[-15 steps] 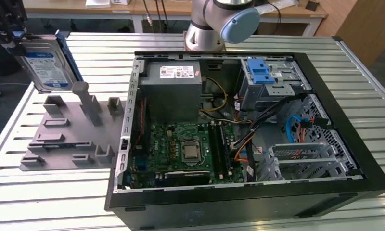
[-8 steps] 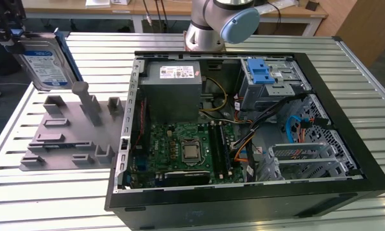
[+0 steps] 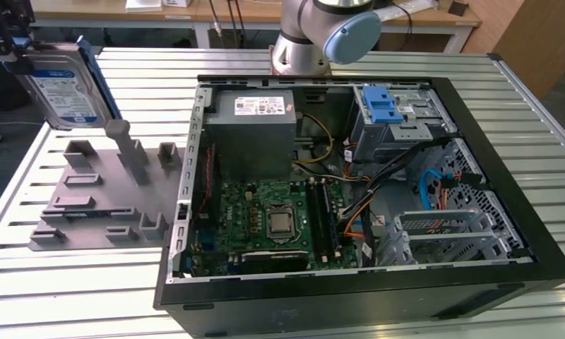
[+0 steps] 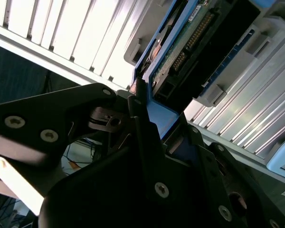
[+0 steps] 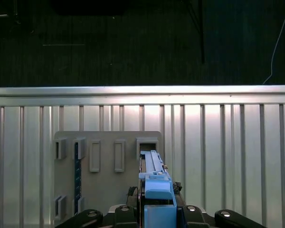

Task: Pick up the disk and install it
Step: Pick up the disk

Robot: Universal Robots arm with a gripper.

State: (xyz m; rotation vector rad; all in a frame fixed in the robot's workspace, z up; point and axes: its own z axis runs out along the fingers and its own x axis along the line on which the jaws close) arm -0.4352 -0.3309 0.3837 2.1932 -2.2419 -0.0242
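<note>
1. The pincer (image 4: 145, 108) is clamped on the disk (image 4: 194, 40), its black fingers (image 4: 137, 128) pinching the end of a blue side rail.
2. In the exterior view the disk (image 3: 64, 88) hangs above the far corner of the grey fixture (image 3: 94, 208), standing nearly on edge with its blue-and-white label facing the camera.
3. The disk looks lifted clear of the fixture, though the gap is hard to judge from this angle.
4. In the first wrist view the disk (image 5: 154, 178) is seen edge-on, over the end slot of the fixture (image 5: 104, 142), with the pincer (image 5: 156, 213) beneath it.
5. The fixture lies flat on the slatted metal surface (image 3: 75, 300).
6. An open computer case (image 3: 508, 279) lies just beside the fixture on the same surface.
7. Inside the case, a grey box with a white sticker (image 3: 254, 116) sits on the side nearer the fixture.
8. A silver cage with a blue latch (image 3: 391, 113) sits farther from the fixture.
9. The arm's base (image 3: 325, 32) stands beyond the case, well apart from the fixture.
</note>
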